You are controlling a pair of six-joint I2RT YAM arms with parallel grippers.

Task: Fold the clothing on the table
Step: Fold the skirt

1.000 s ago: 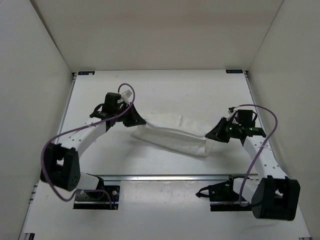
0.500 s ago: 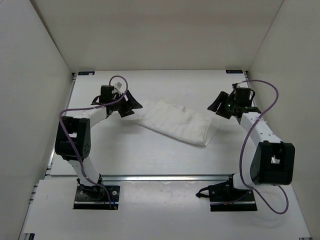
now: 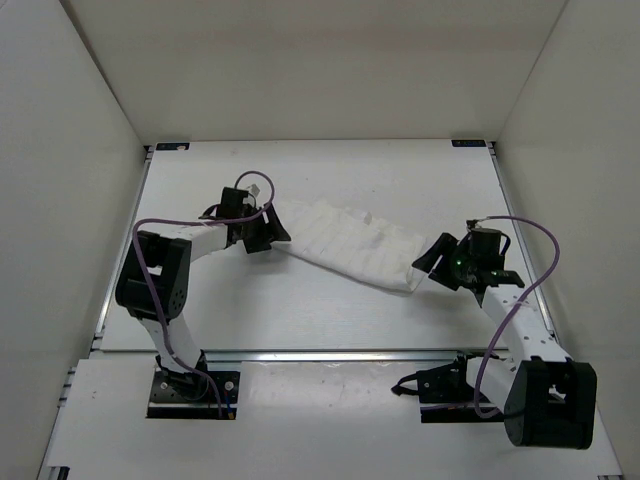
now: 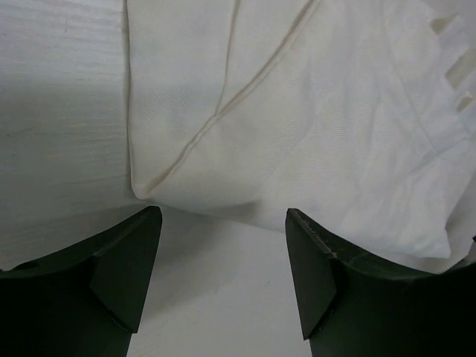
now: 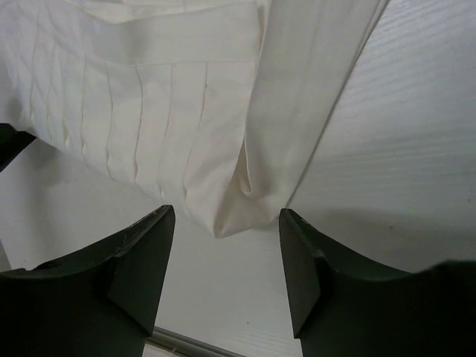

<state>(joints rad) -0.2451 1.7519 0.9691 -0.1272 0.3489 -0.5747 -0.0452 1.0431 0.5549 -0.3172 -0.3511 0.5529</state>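
Clothing (image 3: 350, 245): white pleated garment, lies as long narrow band slantwise across middle of table (image 3: 330, 320), nothing holding it.
- Nearer end: right gripper (image 3: 438, 262) just beside band's right corner, jaws spread, empty. Wrist view shows pleated layer lying over plain layer, doubled corner just ahead of fingers.
- Farther end: left gripper (image 3: 265, 232) at band's left corner, jaws spread, empty, seamed edge just ahead.
- Progress, judged: lengthwise fold looks done, layers stacked. Band long and rumpled, so end-to-end fold probably left, maybe smoothing too.
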